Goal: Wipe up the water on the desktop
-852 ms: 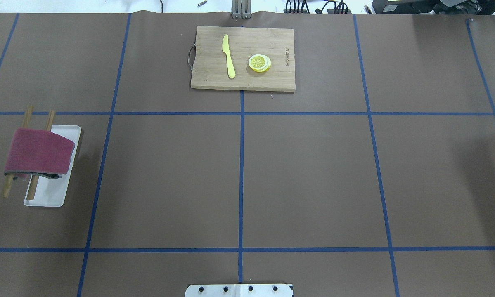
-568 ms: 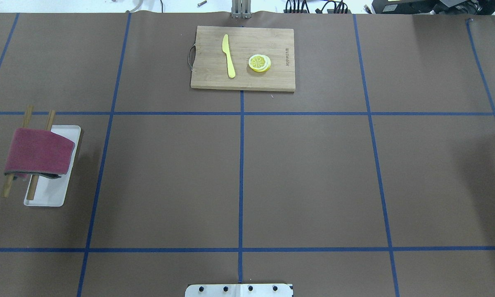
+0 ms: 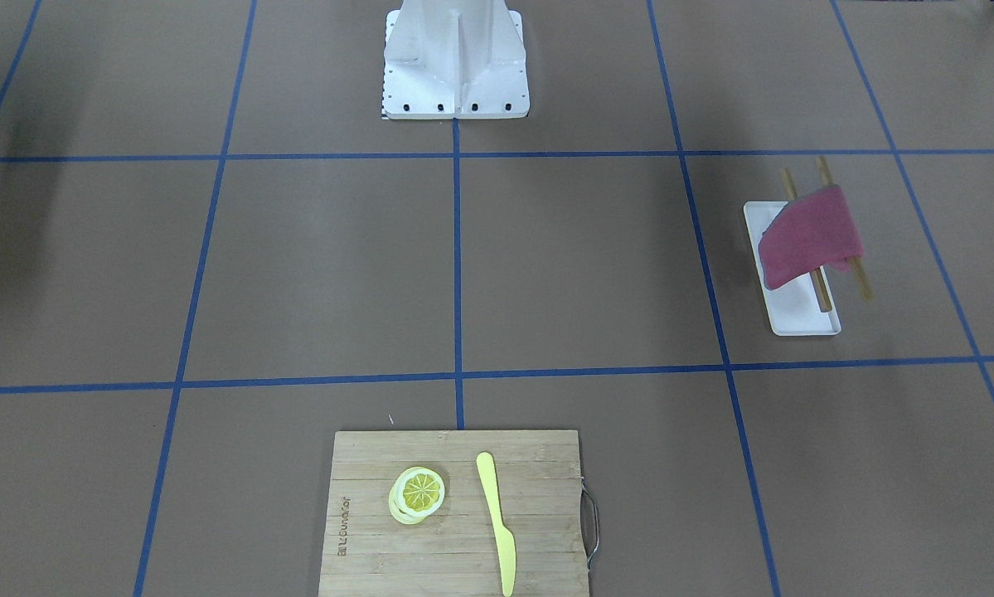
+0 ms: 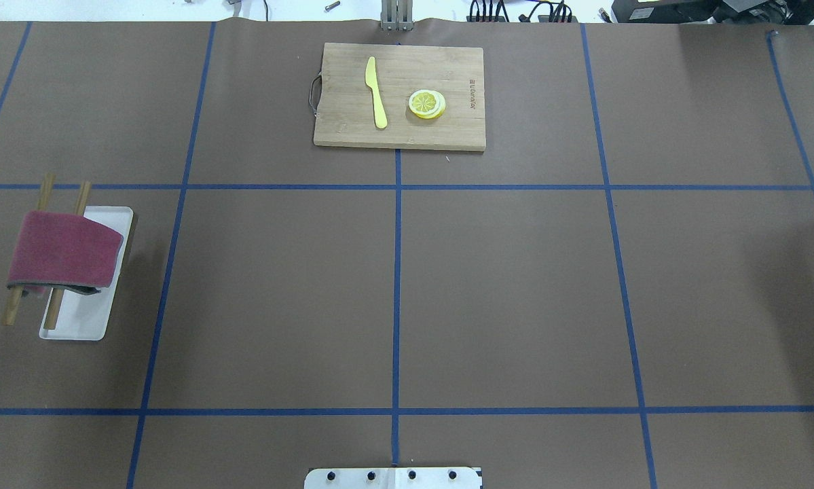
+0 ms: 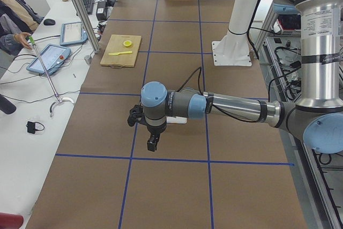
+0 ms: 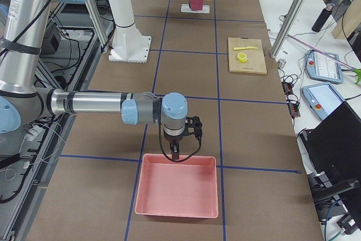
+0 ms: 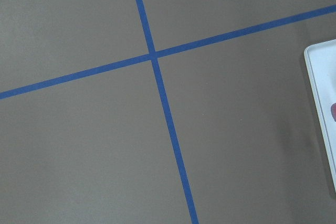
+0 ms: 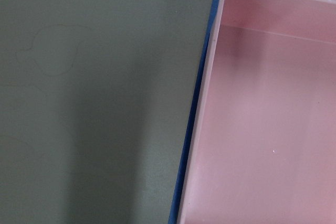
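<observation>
The desktop (image 4: 502, 292) is a matte brown surface crossed by blue tape lines. I can make out no clear puddle on it. A faint curved outline (image 8: 50, 51) shows on it in the right wrist view. A dark red cloth (image 4: 64, 249) hangs over two wooden rods above a white tray (image 4: 81, 322) at the left. My left gripper (image 5: 153, 143) hangs above the desktop near that tray, and I cannot tell if it is open. My right gripper (image 6: 175, 152) hangs at the left rim of a pink bin (image 6: 177, 187), and I cannot tell its state either.
A bamboo cutting board (image 4: 400, 95) at the far middle holds a yellow knife (image 4: 376, 92) and lemon slices (image 4: 427, 104). The robot's white base plate (image 4: 393, 477) sits at the near edge. The tray's corner (image 7: 323, 103) shows in the left wrist view.
</observation>
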`<state>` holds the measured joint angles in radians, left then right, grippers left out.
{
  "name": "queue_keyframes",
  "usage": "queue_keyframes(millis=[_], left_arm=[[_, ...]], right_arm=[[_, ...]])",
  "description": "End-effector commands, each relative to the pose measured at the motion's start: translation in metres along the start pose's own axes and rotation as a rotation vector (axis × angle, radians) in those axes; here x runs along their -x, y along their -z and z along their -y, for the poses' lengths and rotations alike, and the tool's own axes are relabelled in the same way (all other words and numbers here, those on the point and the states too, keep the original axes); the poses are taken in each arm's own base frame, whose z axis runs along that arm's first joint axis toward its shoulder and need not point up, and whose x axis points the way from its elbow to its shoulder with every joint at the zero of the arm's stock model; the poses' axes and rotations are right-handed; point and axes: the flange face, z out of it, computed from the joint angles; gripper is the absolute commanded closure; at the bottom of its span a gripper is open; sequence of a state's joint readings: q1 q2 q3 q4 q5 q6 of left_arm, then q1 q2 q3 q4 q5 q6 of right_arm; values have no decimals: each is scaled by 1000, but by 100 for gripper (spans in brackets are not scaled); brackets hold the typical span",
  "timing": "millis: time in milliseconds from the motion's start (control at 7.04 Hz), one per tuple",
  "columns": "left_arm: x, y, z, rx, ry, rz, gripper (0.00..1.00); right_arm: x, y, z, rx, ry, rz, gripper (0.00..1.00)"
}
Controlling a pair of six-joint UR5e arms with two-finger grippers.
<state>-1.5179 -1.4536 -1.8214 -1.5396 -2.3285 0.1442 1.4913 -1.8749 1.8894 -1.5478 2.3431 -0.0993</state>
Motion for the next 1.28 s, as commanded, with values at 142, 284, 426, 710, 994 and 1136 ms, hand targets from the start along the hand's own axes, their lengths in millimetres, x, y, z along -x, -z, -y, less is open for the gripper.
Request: queue_keyframes(millis=[142,284,426,710,994,1136], left_arm=[[-5,4,1,-10,-6,1,2],[-8,7,2,-20,-7,1,2],[-15,12,10,-35,23,1,2],[-23,19,21,-58,12,-15,2],[-19,14,13,-47,7,-19,3],[-15,8,8,-28,21,-23,2]], right_arm=[[2,4,3,-10,-4,10,0],[7,6,3,-18,-1,45,0],[13,7,4,-25,11,84,0],[16,11,8,-37,25,82,0],[16,10,7,-50,32,84,0],[16,10,7,-50,32,82,0]])
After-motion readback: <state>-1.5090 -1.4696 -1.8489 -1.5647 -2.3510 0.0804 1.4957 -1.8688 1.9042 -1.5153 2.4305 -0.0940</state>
